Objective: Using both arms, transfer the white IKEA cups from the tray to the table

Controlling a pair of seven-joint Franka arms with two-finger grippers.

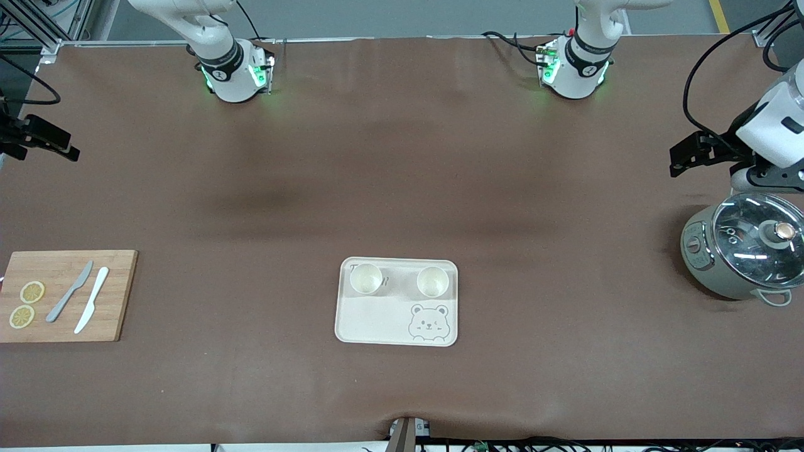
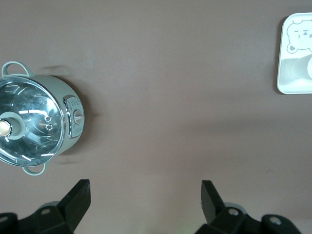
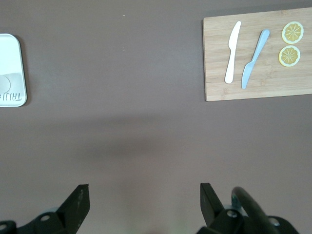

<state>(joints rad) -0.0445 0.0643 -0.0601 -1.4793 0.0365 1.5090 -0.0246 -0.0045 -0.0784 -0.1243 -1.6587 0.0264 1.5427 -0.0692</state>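
Two small cream-white tapered cups stand upright on the cream rounded-rectangle tray (image 1: 377,326) with the grey bear face, side by side along the tray's edge farther from the front camera. One cup (image 1: 366,278) sits toward the right arm's end, the other cup (image 1: 433,282) toward the left arm's end, apart from each other. That split looks deliberate: each arm gets a cup on its own side, so the two should not need to cross. The tray lies near the middle of the brown cloth-covered table (image 1: 402,163), closer to the front camera than the arm bases.

Neither cup is touched yet. The left gripper (image 2: 145,195) hangs with its black fingers spread wide and empty, over bare cloth at the left arm's end, beside a grey-green cooking pot with a glass lid (image 1: 744,252). The right gripper (image 3: 144,197) is likewise wide and empty, over bare cloth at the right arm's end. A wooden cutting board (image 1: 116,295) carrying a grey knife (image 1: 70,292), a white knife (image 1: 92,308) and two lemon slices (image 1: 27,304) lies nearer the front camera than that spot.

Judging by this, the job is at its start; each arm must first travel inward to the tray.
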